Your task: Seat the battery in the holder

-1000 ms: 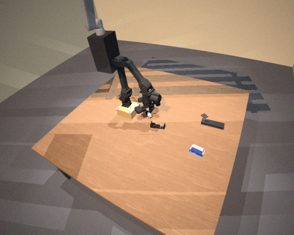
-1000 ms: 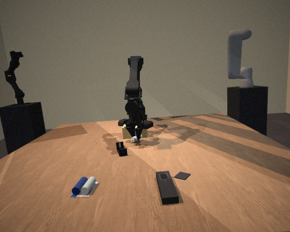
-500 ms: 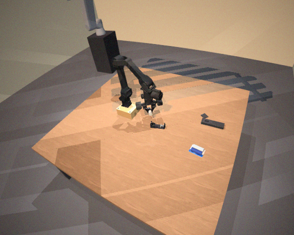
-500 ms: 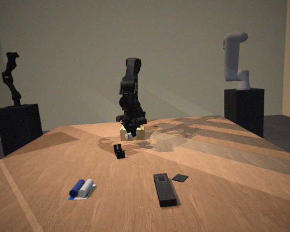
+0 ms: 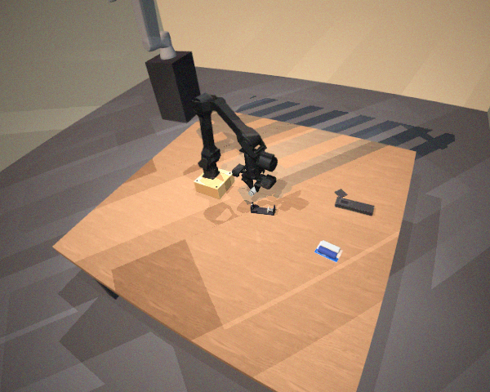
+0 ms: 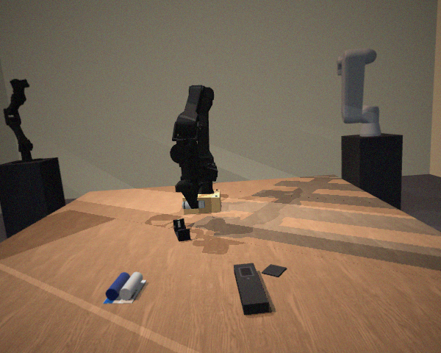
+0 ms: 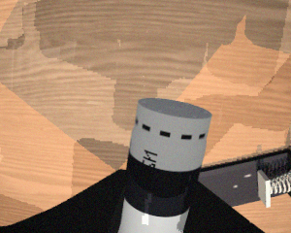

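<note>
My gripper (image 5: 252, 189) (image 6: 189, 203) (image 7: 156, 185) is shut on the battery (image 5: 251, 192) (image 6: 185, 205) (image 7: 167, 146), a grey cylinder with a black band. It holds the battery tilted, a little above the table. The black holder (image 5: 262, 208) (image 6: 181, 230) (image 7: 239, 182) lies on the table just in front of the gripper, apart from the battery. In the wrist view its spring (image 7: 281, 183) shows at the right end, and the holder sits to the lower right of the battery's tip. The holder's lip is not visible.
The arm stands on a yellow base block (image 5: 213, 183) (image 6: 211, 203). A black remote (image 5: 354, 206) (image 6: 251, 288) with a small black cover (image 5: 341, 193) (image 6: 273, 270) lies to the right. A blue and a white cylinder (image 5: 328, 249) (image 6: 123, 287) rest on a card. Dark pedestals (image 5: 173, 84) (image 6: 370, 167) stand beyond the table.
</note>
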